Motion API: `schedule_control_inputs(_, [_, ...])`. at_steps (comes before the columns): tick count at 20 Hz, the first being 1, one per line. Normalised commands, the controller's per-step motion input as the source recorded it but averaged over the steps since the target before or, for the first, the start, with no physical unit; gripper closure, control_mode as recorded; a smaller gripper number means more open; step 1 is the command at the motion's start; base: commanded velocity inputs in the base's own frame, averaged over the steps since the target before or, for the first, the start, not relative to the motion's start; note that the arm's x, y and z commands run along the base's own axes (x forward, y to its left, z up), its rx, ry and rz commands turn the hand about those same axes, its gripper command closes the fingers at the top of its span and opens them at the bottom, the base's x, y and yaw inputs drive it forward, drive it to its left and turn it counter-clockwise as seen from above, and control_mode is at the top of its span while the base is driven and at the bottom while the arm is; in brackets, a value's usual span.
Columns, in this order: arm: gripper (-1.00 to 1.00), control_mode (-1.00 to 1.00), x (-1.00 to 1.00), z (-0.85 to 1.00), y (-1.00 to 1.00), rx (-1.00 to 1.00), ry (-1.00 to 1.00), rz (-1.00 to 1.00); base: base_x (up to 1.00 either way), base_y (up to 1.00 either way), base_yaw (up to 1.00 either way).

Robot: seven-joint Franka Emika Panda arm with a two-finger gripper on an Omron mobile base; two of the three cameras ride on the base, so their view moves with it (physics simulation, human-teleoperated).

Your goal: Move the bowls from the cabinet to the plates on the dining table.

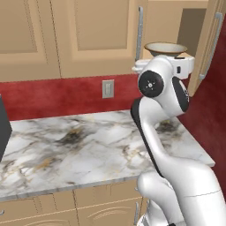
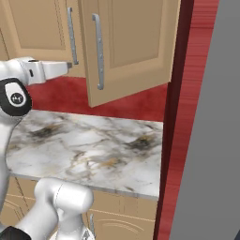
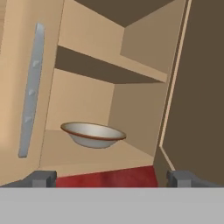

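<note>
Bowl [image 3: 93,134] sits on the lower shelf of the open cabinet [image 3: 140,52], at 11 o'clock from my gripper [image 3: 109,178] in the hand view. Pale inside, brown rim, upright. My fingers [image 3: 41,178] stand wide apart, nothing between them, short of the shelf edge. My arm [image 1: 161,88] reaches up, hand level and pointed into the opening. Cabinet door [image 2: 129,47] swung out at right, over the marble counter [image 1: 88,145].

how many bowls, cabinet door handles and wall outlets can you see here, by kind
white bowl: 1
silver cabinet door handles: 2
wall outlet: 1
total: 4
</note>
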Motion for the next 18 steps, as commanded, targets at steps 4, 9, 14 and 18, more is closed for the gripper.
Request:
schedule_control_inputs(4, [-1.00, -1.00, 0.19, -0.02, -0.15, 0.02, 0.00, -0.03, 0.00, 0.00, 0.00])
schedule_control_inputs(9, [-1.00, -1.00, 0.18, -0.02, -0.09, 0.02, 0.00, -0.03, 0.00, 0.00, 0.00])
schedule_control_inputs(14, [-1.00, -1.00, 0.26, -0.03, -0.06, 0.02, 0.00, -0.01, 0.00, 0.00, 0.00])
schedule_control_inputs(18, [-1.00, -1.00, 0.29, -0.02, -0.12, 0.03, 0.00, 0.00, 0.00, 0.00, 0.00])
